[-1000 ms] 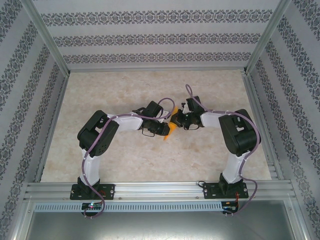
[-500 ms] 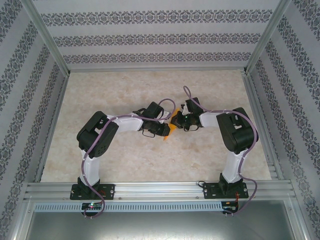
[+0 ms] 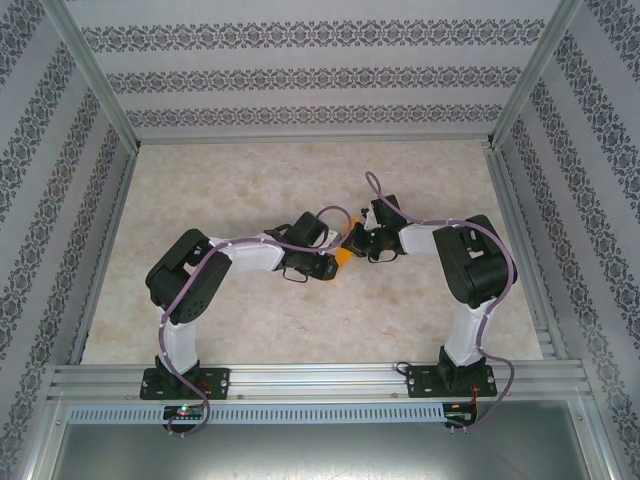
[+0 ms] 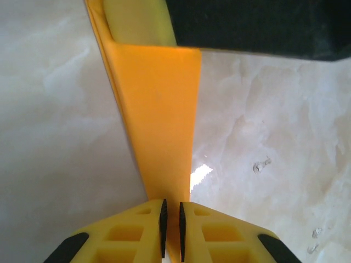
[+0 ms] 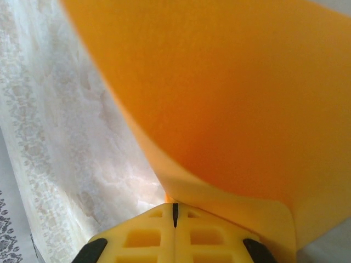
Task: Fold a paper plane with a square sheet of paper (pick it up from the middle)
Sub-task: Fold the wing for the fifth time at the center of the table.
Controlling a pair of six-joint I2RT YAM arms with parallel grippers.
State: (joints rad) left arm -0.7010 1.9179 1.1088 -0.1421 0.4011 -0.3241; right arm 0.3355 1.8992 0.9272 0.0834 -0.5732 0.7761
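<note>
While pinched only at the far end, hangs as a narrow folded band of paper (image 3: 342, 256), apparently lifted just off the table (image 3: 250, 180) near its middle. Loosely straddled at the near end by the left gripper (image 4: 171, 211), pads part open around the band's thin edge with a small gap between them. Gripped at the far end by the right gripper (image 5: 175, 208), jaws pressed together on a folded corner, with a broad orange face (image 5: 219, 98) spreading up from there. Runs lengthwise straight away from the left tool to a pale finger (image 4: 137, 22) of the right tool, with the long axis steeply across the line joining the two wrists. Sits equally near both arms, with no advantage of reach to either. Judging by the layers, well into the folding, but no dart shape yet. Next crease likely to need one end left free or laid down, the other end holding the axis. Risk of twisting or tearing if pulled apart along that line.
</note>
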